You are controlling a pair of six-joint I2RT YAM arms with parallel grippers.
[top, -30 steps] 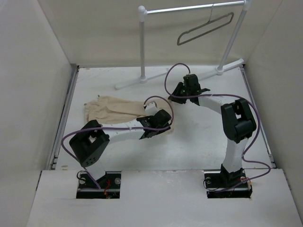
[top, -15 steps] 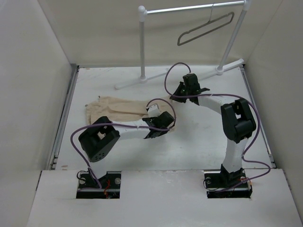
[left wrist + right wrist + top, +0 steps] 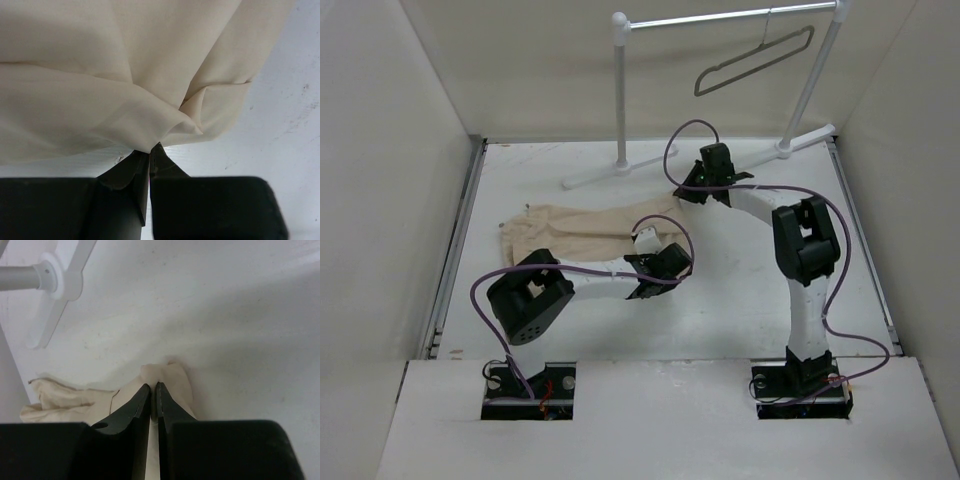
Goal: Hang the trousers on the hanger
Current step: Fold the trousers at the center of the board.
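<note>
Left wrist: trousers (image 3: pixel 125 75) in L tool (image 3: pixel 150 150)

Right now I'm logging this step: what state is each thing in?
Beige cloth trousers: lying bunched, pinched at two spots.
White tubular rack: upright.
Thin grey triangular hanger: empty, hanging from the rack.
Left pincer: shut on the trousers.
Right pincer: shut on the trousers.

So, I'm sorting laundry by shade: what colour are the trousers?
Plain beige, no pattern; the trousers show best in the left wrist view.
</note>
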